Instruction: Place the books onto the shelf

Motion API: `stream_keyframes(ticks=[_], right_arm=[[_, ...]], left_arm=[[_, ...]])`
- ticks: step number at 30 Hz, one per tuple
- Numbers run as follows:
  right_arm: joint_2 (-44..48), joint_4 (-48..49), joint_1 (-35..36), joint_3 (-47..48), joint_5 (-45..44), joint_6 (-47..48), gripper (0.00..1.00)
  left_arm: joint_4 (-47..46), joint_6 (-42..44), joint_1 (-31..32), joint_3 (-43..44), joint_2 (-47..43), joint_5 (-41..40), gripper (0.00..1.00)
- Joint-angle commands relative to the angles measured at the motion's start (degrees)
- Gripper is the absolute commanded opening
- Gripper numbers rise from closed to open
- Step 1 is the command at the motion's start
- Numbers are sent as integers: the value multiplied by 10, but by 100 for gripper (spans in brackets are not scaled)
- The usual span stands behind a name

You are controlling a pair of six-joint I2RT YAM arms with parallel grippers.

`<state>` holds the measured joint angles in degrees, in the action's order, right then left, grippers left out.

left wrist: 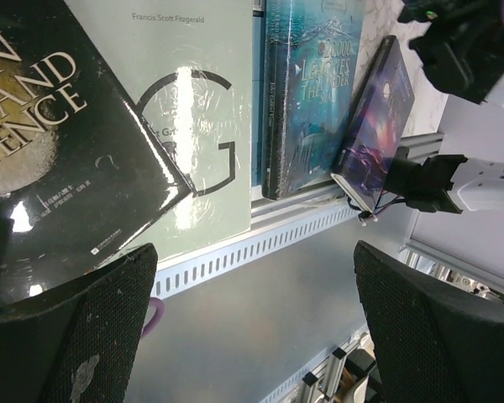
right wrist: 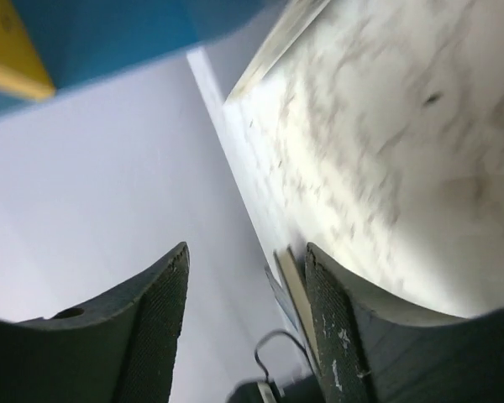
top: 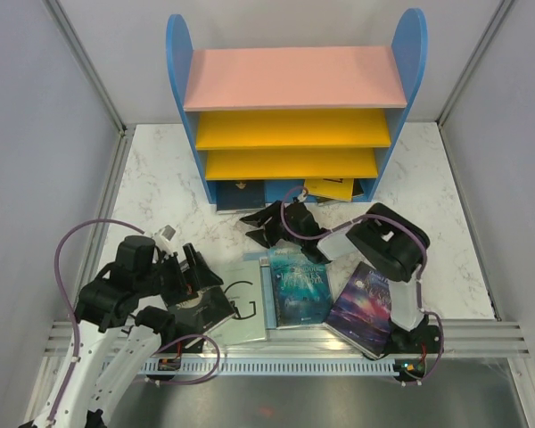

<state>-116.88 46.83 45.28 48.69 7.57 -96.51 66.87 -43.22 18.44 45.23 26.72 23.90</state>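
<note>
The shelf [top: 294,80] stands at the back with blue sides, a pink top and two yellow boards. A yellow book [top: 330,187] lies at its foot, partly inside the bottom opening. My right gripper [top: 257,228] hovers just in front of the shelf, left of that book, open [right wrist: 245,249] with nothing between the fingers. On the table near the front lie a black book [left wrist: 42,126], a pale green book [top: 245,308], a teal book [top: 299,285] and a purple galaxy book [top: 361,308]. My left gripper [top: 192,267] is wide open [left wrist: 254,252] over the front edge beside the black book.
A slotted metal rail [top: 294,361] runs along the table's front edge under the books' near ends. Grey walls close in both sides. The marble table [right wrist: 386,126] fills the right part of the right wrist view, with the shelf's blue panel [right wrist: 109,42] at its top left.
</note>
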Motion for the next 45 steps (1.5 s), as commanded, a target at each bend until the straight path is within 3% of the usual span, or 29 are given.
stream_keyframes(ticks=[1,4,7,9,12,13,16,18,24,27,29,36,45], right_arm=[[102,-45,8,-26,38,74,63],[193,-123,11,-68,43,129,70],[326,-257,11,-110,17,196,79],[399,-400,11,-123,-33,221,82],[562,-627,2,-165,-115,221,81],[588,-627,-4,-175,-115,221,80],[670,-786,-31,-208,-149,218,78],[691,-830,-56,-219,-156,218,77],[670,-867,-77,-232,-146,255,77],[636,-858,-77,-231,-143,265,76],[625,-836,-77,-234,-134,272,76],[586,-768,-77,-258,-100,274,75],[553,-684,-77,-309,-41,264,72]], left_arm=[[-57,-13,-3,-19,3,40,100],[-87,-6,-2,-46,26,55,100],[-117,-2,-2,-75,45,73,100],[-152,-5,-1,-94,54,84,100],[-207,-21,2,-123,89,103,100],[-224,-21,4,-123,89,103,100],[-284,-34,23,-139,133,105,100],[-325,-43,56,-141,177,87,99],[-423,-97,219,-119,303,-2,99],[-491,-137,259,-135,372,-12,97],[-543,-164,273,-156,400,-13,97],[-592,-194,299,-187,440,-32,97],[-584,-209,322,-174,532,-72,96]])
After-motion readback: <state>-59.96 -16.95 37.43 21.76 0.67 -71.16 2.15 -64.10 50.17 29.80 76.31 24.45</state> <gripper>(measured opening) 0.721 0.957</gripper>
